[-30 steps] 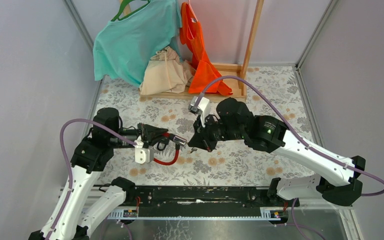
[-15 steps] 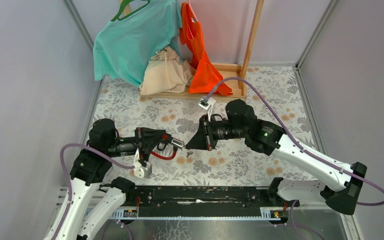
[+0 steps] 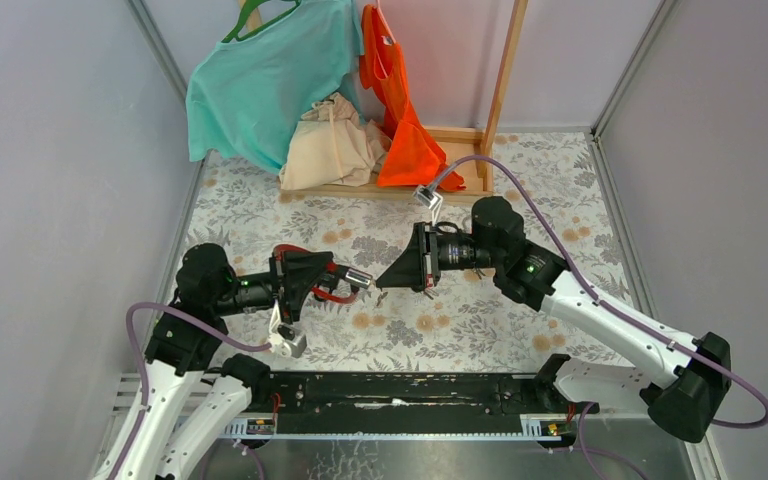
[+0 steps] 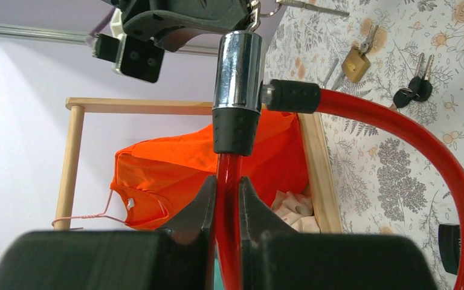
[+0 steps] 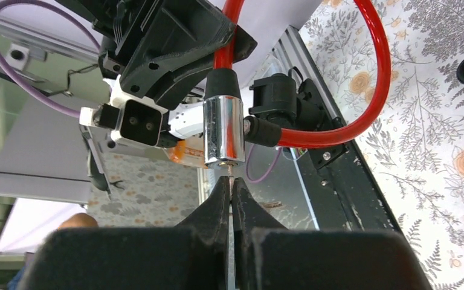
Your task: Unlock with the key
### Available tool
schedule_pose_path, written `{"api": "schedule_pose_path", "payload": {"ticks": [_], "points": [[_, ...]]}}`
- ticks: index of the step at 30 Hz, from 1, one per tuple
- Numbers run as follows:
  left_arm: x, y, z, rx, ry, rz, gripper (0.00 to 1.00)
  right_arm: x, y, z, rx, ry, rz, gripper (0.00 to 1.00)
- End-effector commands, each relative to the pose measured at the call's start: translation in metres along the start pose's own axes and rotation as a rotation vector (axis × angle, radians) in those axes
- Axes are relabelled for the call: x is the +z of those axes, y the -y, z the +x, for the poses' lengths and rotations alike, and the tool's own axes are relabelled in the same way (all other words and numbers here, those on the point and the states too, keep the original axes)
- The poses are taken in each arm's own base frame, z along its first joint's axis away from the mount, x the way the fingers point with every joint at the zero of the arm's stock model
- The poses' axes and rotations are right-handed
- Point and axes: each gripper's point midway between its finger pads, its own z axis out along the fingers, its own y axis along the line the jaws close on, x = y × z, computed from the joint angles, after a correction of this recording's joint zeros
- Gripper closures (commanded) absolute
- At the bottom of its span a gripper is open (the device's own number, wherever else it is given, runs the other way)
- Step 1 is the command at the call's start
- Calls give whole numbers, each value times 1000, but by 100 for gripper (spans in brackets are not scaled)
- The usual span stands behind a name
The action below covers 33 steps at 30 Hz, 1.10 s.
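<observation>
Left gripper (image 4: 226,181) clamping red cable lock (image 4: 237,84), right gripper (image 5: 229,184) pinching key (image 5: 230,176) at it, floral tablecloth (image 3: 520,160), clothes rack (image 3: 505,70) behind

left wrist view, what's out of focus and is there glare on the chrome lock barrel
Left wrist: the left claw gripping the red cable is soft, and the chrome barrel shows bright streaks. Right wrist: the barrel mirrors red, and the right claw on the key is near-black.
</observation>
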Motion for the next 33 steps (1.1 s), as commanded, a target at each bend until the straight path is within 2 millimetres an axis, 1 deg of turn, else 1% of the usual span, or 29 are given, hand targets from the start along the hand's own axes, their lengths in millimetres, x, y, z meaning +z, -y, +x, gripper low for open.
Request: {"api": "schedule_pose_path", "payload": {"ticks": [1,4,6,9,11,12,13,14,16,17,18,20,22,24,26,29,33], "points": [[0,-22,-6,113,19,-78,100,-12,-23,-21,32,77,-114,100],[-3,-31,-1,154,-16,-128,100,-13,-18,-19,90,71,-123,100],[-5,-37,3,179,-40,-156,100,-13,-19,-16,113,57,-142,100],[-5,-42,6,158,-56,-165,100,-13,-19,-16,112,47,-147,100],[-6,-46,6,112,-54,-172,100,-14,-17,-18,85,53,-116,93],[-5,-47,7,72,-51,-172,100,-16,-16,-21,58,65,-93,86],[-4,-49,9,23,-51,-175,100,-17,-14,-23,31,78,-60,72],[-3,-50,12,-33,-55,-178,100,-20,-12,-27,7,94,-22,50],[-1,-50,23,-203,-81,-183,100,-26,-4,-33,-31,130,72,17],[1,-48,30,-289,-102,-179,100,-30,-1,-38,-59,154,110,6],[3,-45,40,-377,-135,-175,100,-34,1,-41,-82,174,145,0],[7,-32,60,-532,-206,-144,100,-43,5,-48,-117,218,213,1],[7,-16,79,-668,-293,-137,100,-54,13,-56,-144,268,296,1],[9,1,93,-776,-357,-116,100,-67,20,-62,-173,318,377,1],[9,13,107,-873,-427,-120,100,-79,29,-67,-195,362,460,1],[8,29,137,-1023,-575,-149,100,-93,42,-71,-214,400,557,1],[6,51,175,-1173,-771,-181,100,-102,59,-70,-229,405,644,1]]}}
